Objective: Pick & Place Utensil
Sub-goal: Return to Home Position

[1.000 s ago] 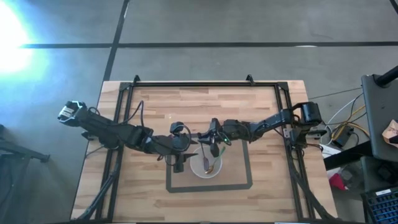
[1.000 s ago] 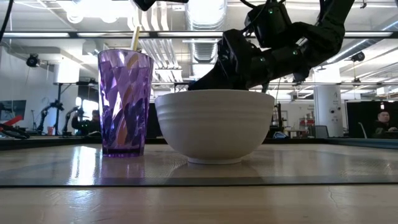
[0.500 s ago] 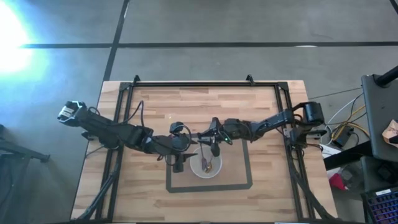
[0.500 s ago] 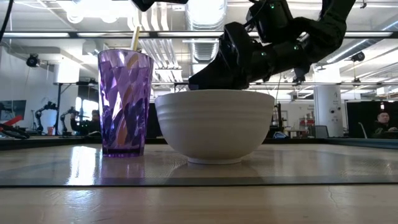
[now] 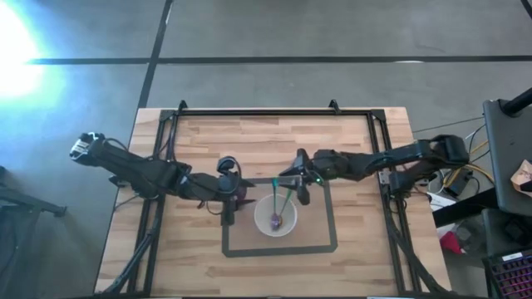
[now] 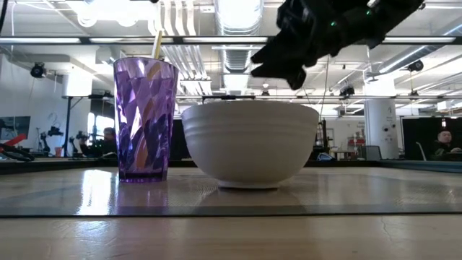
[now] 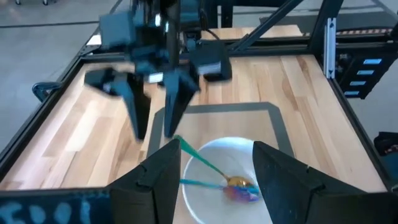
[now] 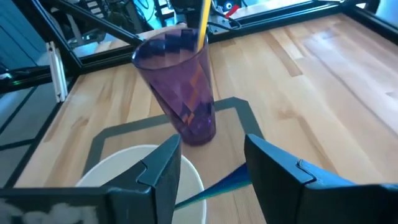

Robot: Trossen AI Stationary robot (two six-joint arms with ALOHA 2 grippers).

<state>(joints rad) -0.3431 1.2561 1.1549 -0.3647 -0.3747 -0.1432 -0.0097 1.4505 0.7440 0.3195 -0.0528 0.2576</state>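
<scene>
High view: green spoon (image 7: 202, 160) & blue fork (image 8: 221, 182) lie in white bowl (image 6: 249, 144); purple cup (image 6: 144, 119) w/ yellow straw (image 8: 202, 25) stands at its 10 o'clock. Left gripper (image 7: 214, 149) at 9, right gripper (image 7: 154, 130) at 1. Both are part open & empty, prob. since nothing's left to carry.

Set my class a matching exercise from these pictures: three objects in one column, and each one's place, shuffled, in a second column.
Objects:
1. thin yellow straw
2. green-handled spoon
3. round white bowl

Places:
a. resting on the wooden table, inside the dark tape rectangle
b. lying in the bowl
c. standing in the purple faceted cup

Pairs: 1-c, 2-b, 3-a
</scene>
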